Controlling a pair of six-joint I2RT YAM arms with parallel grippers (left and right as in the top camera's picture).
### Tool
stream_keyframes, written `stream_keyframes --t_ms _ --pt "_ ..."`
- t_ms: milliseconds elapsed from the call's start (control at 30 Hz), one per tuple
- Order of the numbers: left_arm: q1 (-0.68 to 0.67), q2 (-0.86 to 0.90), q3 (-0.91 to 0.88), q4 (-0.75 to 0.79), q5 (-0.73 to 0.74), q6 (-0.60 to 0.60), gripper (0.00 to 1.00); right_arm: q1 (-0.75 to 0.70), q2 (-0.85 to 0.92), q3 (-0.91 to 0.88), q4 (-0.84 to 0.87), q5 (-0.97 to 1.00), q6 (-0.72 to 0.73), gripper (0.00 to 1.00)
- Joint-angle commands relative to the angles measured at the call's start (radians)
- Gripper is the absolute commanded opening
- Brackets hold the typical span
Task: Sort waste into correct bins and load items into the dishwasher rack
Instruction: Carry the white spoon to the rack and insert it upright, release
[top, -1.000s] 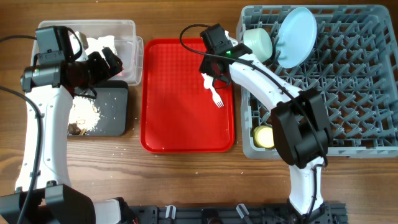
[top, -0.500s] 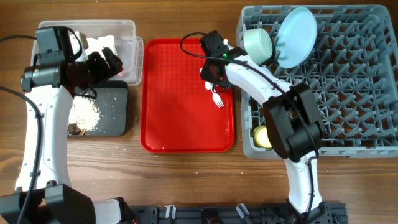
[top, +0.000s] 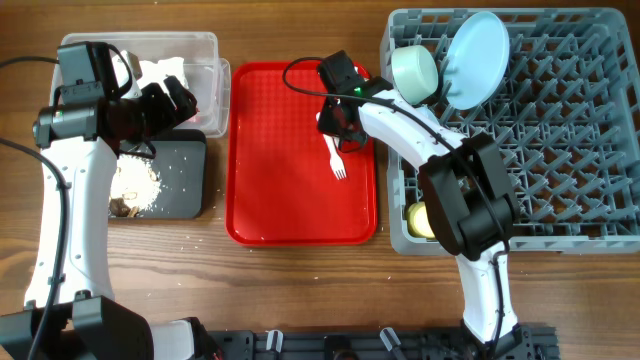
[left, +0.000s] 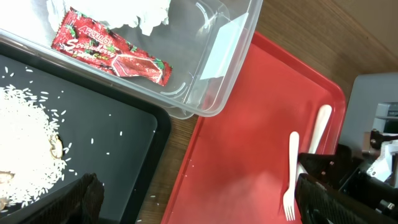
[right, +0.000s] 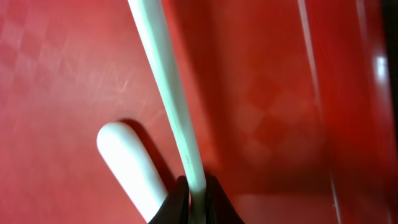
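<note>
While the spoon's handle sits pinched in the right gripper (right: 194, 190), the white fork (top: 338, 165) lies on the red serving tray (top: 270, 200).
The fingertips are closed tight on the handle, with the fork (left: 320, 127) just beside; the left gripper (left: 208, 202) hangs wide apart, empty.

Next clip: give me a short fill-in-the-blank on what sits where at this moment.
1. The right end effector grips the handle of a white ____ over the red tray.
2. The wrapper in the clear tub is ____.
3. The yellow cup sits in the grey ____.
Missing words: spoon; red; rack.
</note>
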Motion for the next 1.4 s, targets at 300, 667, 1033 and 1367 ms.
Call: stream_keyframes --t_ms 300,667,1033,1367 --pt "0.005 -0.005 0.012 0.002 -0.010 0.010 1.00 -0.050 -0.550 0.042 -0.261 0.048 -0.527 0.04" --pt "0.005 -0.005 0.012 0.002 -0.010 0.010 1.00 -0.263 -0.669 -0.163 -0.505 0.273 -0.669 0.05" --pt "0.005 -0.005 0.012 0.002 -0.010 0.010 1.00 -0.373 -0.669 -0.444 -0.405 0.105 -0.623 0.04" --pt "0.005 -0.005 0.012 0.002 -0.010 0.010 1.00 -0.376 -0.669 -0.444 -0.440 0.179 -0.467 0.04"
